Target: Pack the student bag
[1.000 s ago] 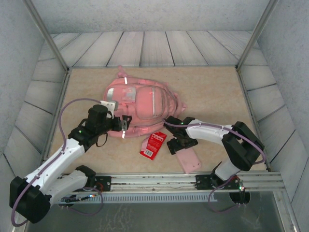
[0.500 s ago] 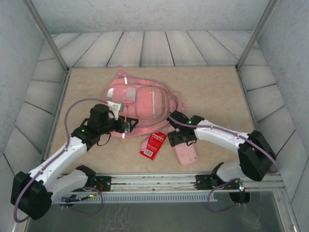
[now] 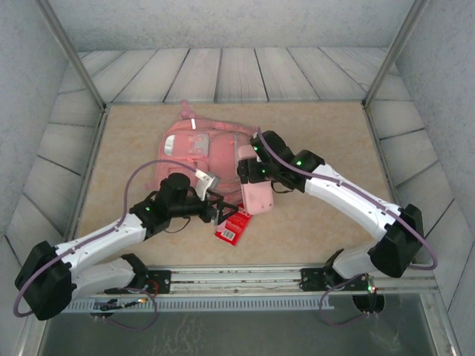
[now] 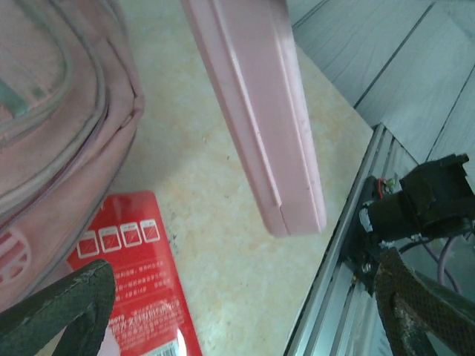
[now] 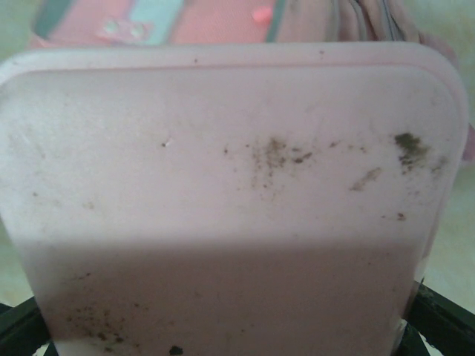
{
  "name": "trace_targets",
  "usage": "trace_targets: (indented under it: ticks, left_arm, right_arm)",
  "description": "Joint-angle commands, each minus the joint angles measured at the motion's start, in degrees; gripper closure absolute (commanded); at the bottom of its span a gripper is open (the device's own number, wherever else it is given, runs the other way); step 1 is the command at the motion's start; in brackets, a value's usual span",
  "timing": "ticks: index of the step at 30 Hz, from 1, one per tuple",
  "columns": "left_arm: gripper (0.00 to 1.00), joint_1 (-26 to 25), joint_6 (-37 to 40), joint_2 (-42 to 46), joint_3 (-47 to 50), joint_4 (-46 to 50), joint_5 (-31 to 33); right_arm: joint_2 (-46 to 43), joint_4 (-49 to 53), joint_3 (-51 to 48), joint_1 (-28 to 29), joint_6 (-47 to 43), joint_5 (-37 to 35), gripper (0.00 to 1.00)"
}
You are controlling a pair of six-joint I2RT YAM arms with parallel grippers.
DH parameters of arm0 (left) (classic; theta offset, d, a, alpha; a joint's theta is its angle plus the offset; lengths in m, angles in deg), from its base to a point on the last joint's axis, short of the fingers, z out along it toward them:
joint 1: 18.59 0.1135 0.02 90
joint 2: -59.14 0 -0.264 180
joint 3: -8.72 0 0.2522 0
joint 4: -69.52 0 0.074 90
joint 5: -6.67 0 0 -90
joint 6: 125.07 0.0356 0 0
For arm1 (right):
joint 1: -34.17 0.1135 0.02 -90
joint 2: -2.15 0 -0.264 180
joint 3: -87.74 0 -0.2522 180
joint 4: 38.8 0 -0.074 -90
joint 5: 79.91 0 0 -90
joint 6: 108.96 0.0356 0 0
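Right pincer [image 3: 251, 172], arm outstretched, grips pencil case [image 3: 258, 199] beside student bag [image 3: 197, 148]; left pincer [image 3: 220, 213] apart.

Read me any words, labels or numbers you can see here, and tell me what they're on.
Nothing here can be read.
On the red packet: white boxes and lines of print, too small and blurred to read.
On the pencil case: no text, just dirt specks.
On the student bag: no legible text.

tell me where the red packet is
Top view: the red packet lies on the table by the student bag, just right of the left gripper.
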Motion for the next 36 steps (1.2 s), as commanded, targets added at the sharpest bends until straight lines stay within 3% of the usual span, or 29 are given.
trace_targets:
  ticks: [1,7,11,19,26,30,36]
  left_arm:
    - [0.09,-0.95,-2.78,-2.56,-0.96,-6.19,4.45]
    - [0.14,-1.43,-7.48,-5.67,-2.05,-15.82,6.81]
    - [0.20,-1.54,-8.44,-7.96,-3.43,-18.48,4.96]
    - [0.42,-1.52,-9.79,-9.84,-4.70,-18.40,1.70]
    - [0.50,-1.55,-9.69,-8.28,-4.70,-17.05,1.66]
    - [0.60,-1.57,-7.81,-6.85,-6.46,-10.97,3.26]
    - [0.69,-1.35,-8.39,-5.93,-6.68,-10.32,3.72]
  right_arm:
    - [0.63,-2.58,2.18,-0.24,2.78,3.34,0.24]
    - [0.29,-5.01,3.08,-0.21,3.65,4.69,0.24]
    - [0.17,-5.74,3.16,-0.20,3.62,4.78,0.24]
    - [-0.90,-6.67,2.57,-0.15,4.55,2.72,0.23]
    - [-2.18,-6.86,2.03,-0.28,5.04,-0.47,0.22]
    - [-2.44,-7.07,1.79,-0.22,5.55,-0.49,0.20]
    - [-3.32,-7.71,1.30,-0.23,5.92,0.03,0.18]
